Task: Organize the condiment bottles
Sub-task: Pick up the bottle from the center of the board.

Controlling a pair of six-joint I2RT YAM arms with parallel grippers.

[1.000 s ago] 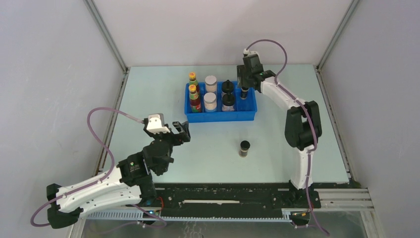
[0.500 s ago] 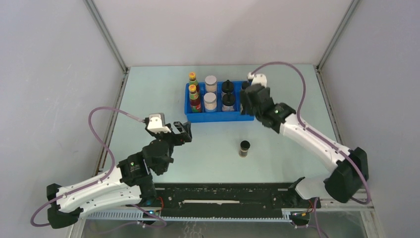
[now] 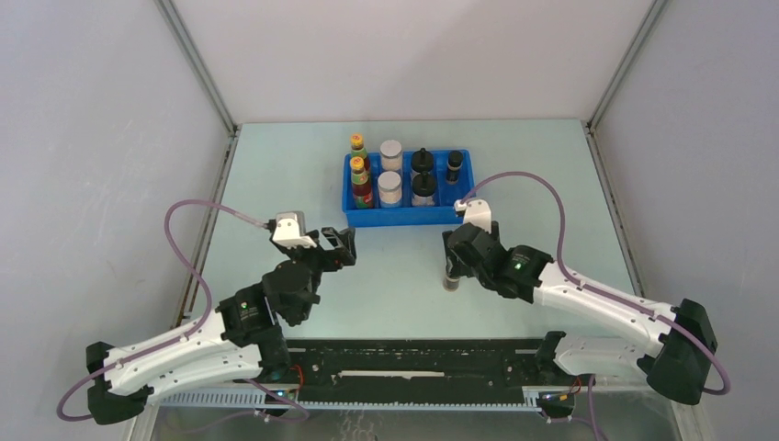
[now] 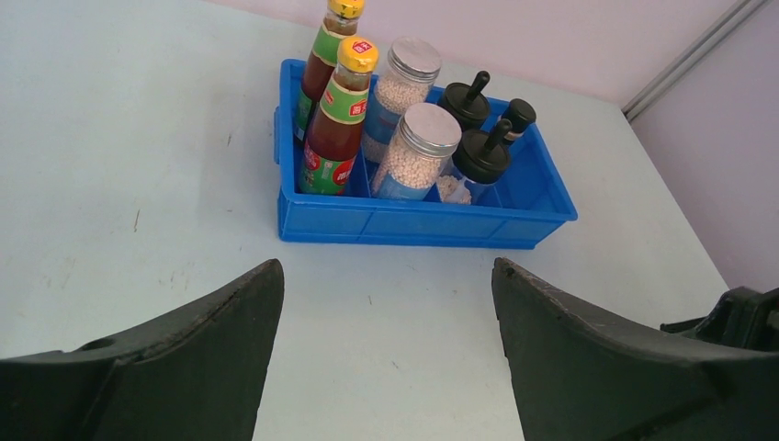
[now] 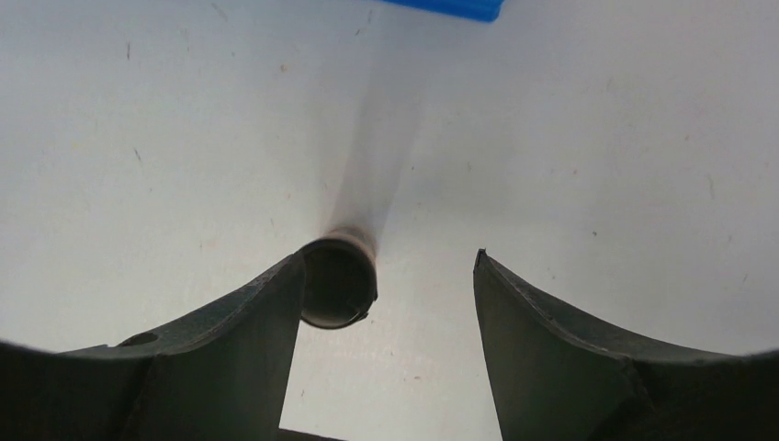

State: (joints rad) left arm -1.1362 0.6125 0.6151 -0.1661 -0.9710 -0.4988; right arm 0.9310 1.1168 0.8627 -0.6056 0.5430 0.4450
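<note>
One small dark vial (image 5: pixel 338 280) stands alone on the table (image 3: pixel 303 184), near and right of centre. It is the only bottle not yet in the blue tray (image 3: pixel 409 217), where its twin (image 3: pixel 454 165) waits in the right-end compartment beside six other bottles (image 4: pixel 418 152). The right jaws hang wide open above the vial, gripping nothing, apparently poised to close. The left jaws idle open and empty, well apart.

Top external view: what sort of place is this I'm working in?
Probably a robot test cell, not a kitchen: plain grey wall panels, bare aluminium corner posts, and a pale tabletop with one blue plastic tray.
</note>
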